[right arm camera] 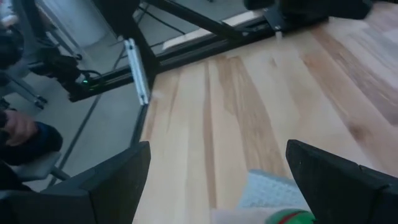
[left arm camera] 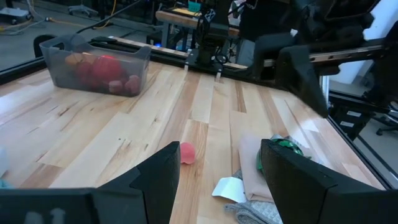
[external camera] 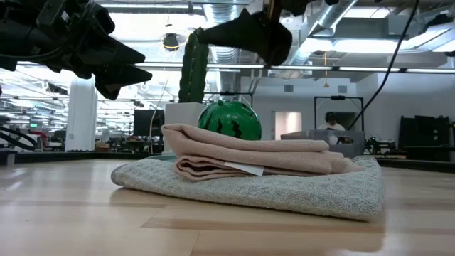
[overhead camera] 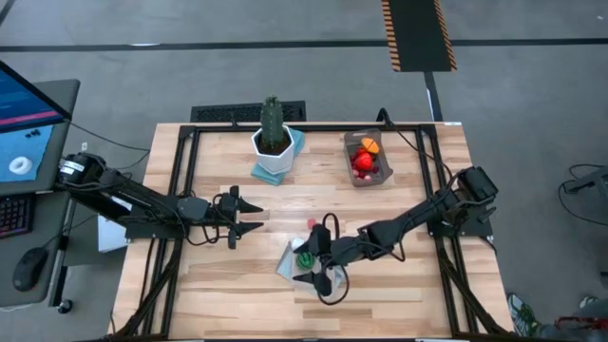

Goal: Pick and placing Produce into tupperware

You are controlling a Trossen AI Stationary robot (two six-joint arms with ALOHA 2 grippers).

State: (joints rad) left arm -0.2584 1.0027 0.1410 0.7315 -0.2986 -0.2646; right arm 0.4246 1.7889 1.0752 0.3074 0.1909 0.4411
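We are holding our right gripper (overhead camera: 306, 258) spread wide over the green-striped melon (external camera: 229, 121) sitting on the folded cloth (external camera: 270, 178); our left gripper (overhead camera: 249, 216) is waiting open nearby, while the tupperware (overhead camera: 367, 160) is holding red and orange produce

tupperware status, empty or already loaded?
Partly loaded. The tupperware holds orange and red produce in the high view; the left wrist view shows the pieces through its translucent wall. The green-striped piece is on the cloth, outside.
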